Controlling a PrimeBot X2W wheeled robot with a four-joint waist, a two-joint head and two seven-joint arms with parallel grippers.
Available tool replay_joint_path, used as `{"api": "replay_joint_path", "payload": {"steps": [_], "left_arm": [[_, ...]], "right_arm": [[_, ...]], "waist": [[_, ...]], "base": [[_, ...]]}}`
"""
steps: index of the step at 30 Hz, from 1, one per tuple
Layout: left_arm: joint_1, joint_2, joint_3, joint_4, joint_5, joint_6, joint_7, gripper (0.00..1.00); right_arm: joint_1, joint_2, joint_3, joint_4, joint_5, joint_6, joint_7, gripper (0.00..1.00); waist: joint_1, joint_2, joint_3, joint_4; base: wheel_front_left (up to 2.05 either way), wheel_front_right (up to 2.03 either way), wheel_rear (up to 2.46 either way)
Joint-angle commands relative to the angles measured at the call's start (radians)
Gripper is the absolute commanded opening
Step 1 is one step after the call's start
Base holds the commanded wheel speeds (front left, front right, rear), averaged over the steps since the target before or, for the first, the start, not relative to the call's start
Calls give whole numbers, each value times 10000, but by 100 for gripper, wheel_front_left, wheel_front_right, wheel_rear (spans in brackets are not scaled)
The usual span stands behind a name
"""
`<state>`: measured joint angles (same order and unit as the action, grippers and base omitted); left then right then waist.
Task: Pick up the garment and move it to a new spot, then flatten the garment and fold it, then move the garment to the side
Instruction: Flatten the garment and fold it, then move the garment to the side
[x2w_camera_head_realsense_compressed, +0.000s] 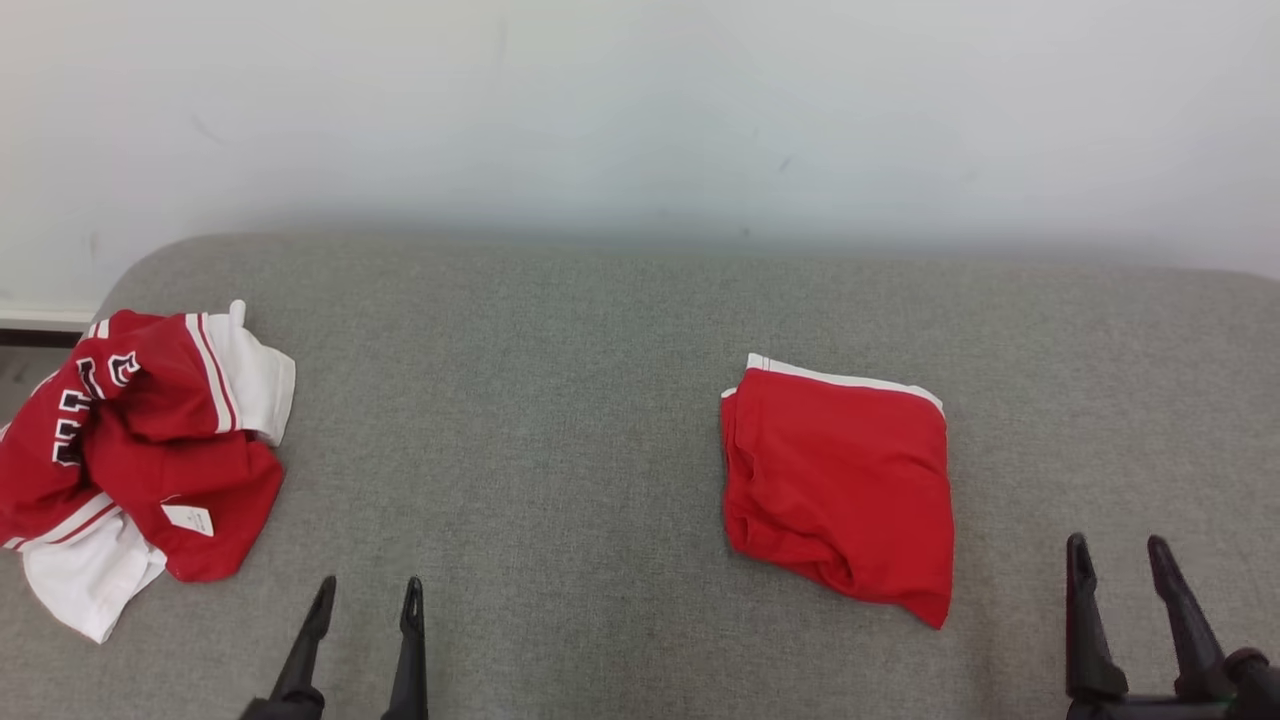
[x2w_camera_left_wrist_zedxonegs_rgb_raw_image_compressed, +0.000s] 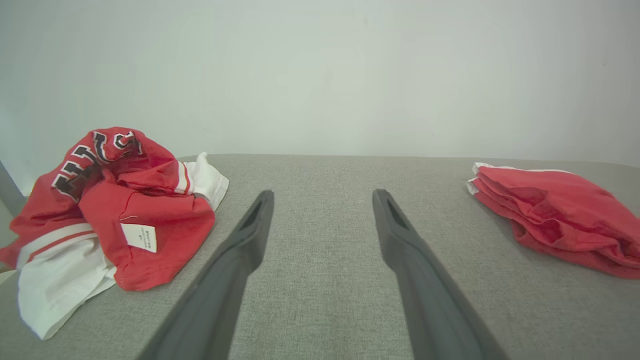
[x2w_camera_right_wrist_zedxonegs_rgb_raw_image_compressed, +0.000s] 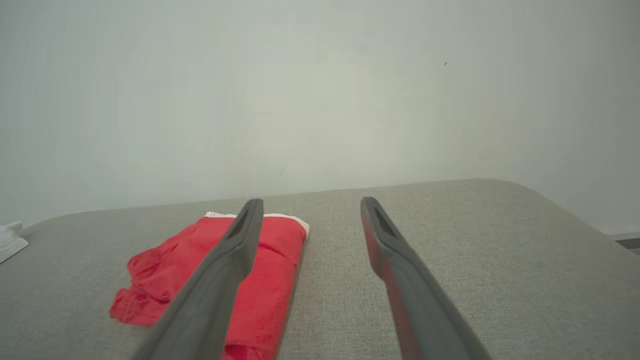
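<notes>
A crumpled red and white garment (x2w_camera_head_realsense_compressed: 140, 450) with dark lettering and a white label lies in a heap at the left edge of the grey padded table (x2w_camera_head_realsense_compressed: 520, 400). It also appears at the left of the left wrist view (x2w_camera_left_wrist_zedxonegs_rgb_raw_image_compressed: 125, 215). A folded red garment (x2w_camera_head_realsense_compressed: 840, 480) with a white trim lies flat right of centre, and shows as well in the wrist views (x2w_camera_left_wrist_zedxonegs_rgb_raw_image_compressed: 560, 220) (x2w_camera_right_wrist_zedxonegs_rgb_raw_image_compressed: 270, 260). My left gripper (x2w_camera_head_realsense_compressed: 369, 585) (x2w_camera_left_wrist_zedxonegs_rgb_raw_image_compressed: 324, 195) stands open near the front edge, right of the heap and apart from it. My right gripper (x2w_camera_head_realsense_compressed: 1117, 545) (x2w_camera_right_wrist_zedxonegs_rgb_raw_image_compressed: 312, 202) is open too, just right of the folded piece, holding nothing.
A pale wall (x2w_camera_head_realsense_compressed: 640, 110) rises straight behind the table's rounded far edge. The table's left corner sits close to the heap, with a dark strip of floor (x2w_camera_head_realsense_compressed: 30, 345) beyond it. Bare grey fabric stretches between the two garments.
</notes>
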<state>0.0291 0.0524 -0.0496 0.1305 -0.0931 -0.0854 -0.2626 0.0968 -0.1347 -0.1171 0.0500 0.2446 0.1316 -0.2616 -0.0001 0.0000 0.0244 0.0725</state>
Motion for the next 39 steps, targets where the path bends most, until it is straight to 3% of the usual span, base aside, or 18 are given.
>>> {"api": "replay_joint_path", "payload": {"steps": [1,13,39], "left_arm": [[201,36,-1,54,159,-46,-35,100],[169,2,-64,225,223,-210,-35,100],[202,-22,34,310,227,-158,-35,100]], "right_arm": [[257,126,-47,-154,-168,-20,-39,100],[882,686,82,-96,-471,-20,-42,100],[557,725,298,480,-601,-20,-41,100]], "waist": [[1,0,-133,-52],[1,0,-280,-254],[1,0,-207,-462]], "base": [[0,0,0],[0,0,0],[0,0,0]]}}
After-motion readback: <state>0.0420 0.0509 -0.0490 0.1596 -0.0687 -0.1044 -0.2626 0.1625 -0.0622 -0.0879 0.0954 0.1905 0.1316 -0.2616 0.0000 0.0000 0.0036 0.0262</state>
